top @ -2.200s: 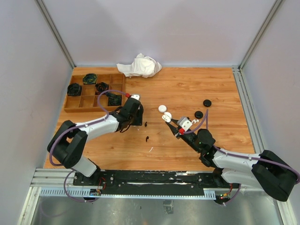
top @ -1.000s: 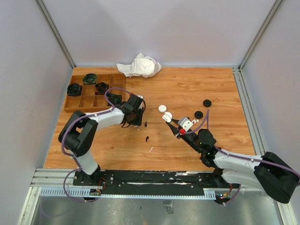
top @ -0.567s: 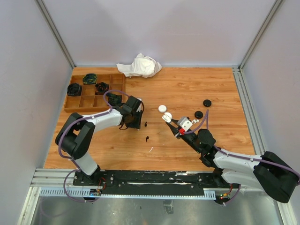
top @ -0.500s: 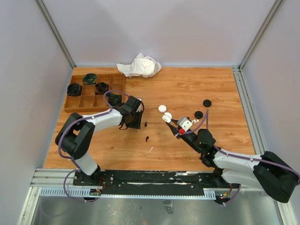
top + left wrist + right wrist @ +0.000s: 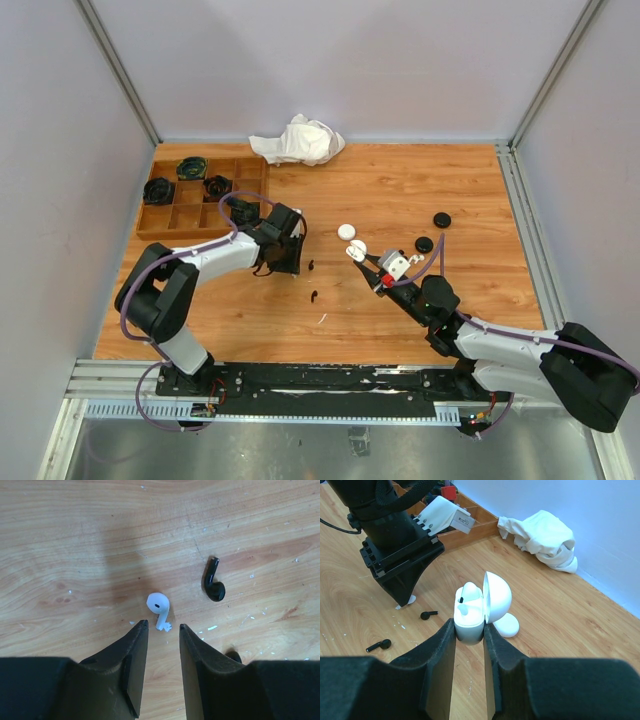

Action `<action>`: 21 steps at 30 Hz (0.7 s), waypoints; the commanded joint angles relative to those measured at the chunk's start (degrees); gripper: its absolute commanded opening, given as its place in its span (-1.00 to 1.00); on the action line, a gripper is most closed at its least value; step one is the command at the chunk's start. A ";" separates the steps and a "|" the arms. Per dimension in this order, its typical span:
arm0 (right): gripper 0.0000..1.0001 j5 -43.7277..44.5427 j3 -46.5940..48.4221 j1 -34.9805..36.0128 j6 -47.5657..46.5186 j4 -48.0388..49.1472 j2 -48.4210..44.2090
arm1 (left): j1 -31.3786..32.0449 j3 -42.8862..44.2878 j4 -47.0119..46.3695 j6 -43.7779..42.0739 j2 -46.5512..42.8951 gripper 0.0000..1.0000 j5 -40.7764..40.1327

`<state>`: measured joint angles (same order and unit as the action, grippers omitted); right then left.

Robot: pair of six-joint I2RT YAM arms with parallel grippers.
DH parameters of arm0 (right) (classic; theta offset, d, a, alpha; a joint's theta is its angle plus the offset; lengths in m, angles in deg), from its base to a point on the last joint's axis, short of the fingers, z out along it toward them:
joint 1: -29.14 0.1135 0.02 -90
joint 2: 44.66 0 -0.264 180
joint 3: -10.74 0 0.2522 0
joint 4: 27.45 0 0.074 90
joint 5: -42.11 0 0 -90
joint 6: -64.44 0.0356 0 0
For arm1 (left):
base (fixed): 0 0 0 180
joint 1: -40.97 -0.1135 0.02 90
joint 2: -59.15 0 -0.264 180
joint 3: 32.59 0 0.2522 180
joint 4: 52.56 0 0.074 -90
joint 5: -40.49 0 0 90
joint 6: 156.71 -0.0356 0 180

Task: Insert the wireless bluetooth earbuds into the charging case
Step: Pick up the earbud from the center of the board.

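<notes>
A white earbud (image 5: 159, 605) lies on the wood just ahead of my open left gripper (image 5: 163, 625), its stem end between the fingertips. A black earbud (image 5: 214, 582) lies to its right. In the top view the left gripper (image 5: 290, 262) is low over the table, with black earbuds (image 5: 311, 265) (image 5: 314, 296) beside it. My right gripper (image 5: 469, 627) is shut on an open white charging case (image 5: 470, 611), lid up, held above the table (image 5: 355, 251). The black buds also show in the right wrist view (image 5: 428, 614) (image 5: 378, 645).
A closed white case (image 5: 346, 231) lies behind the held one. Two black cases (image 5: 441, 219) (image 5: 424, 243) lie to the right. A wooden tray (image 5: 160, 235) with several dark cases stands at the back left, a white cloth (image 5: 298, 140) to the right of it. A thin white sliver (image 5: 322, 318) lies near the front.
My left gripper has shifted a little nearer and lower over the white earbud, and its elbow has swung. The right arm and the case have not moved.
</notes>
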<state>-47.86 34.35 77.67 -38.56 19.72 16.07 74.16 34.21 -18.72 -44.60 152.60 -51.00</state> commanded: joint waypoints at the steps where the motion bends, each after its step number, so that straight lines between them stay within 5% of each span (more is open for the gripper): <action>1: -0.77 -0.21 0.26 0.60 -0.49 0.51 -0.04 | 0.21 3.04 2.00 -1.15 0.53 -0.25 -2.77; 21: -0.77 0.01 0.36 0.60 -0.48 -0.11 -0.57 | 0.21 6.49 2.37 -2.57 6.29 -0.30 -3.07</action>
<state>-47.84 34.35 77.67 -38.62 18.43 16.05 74.18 39.56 -16.47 -46.59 157.95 -54.44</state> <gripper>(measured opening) 0.258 0.355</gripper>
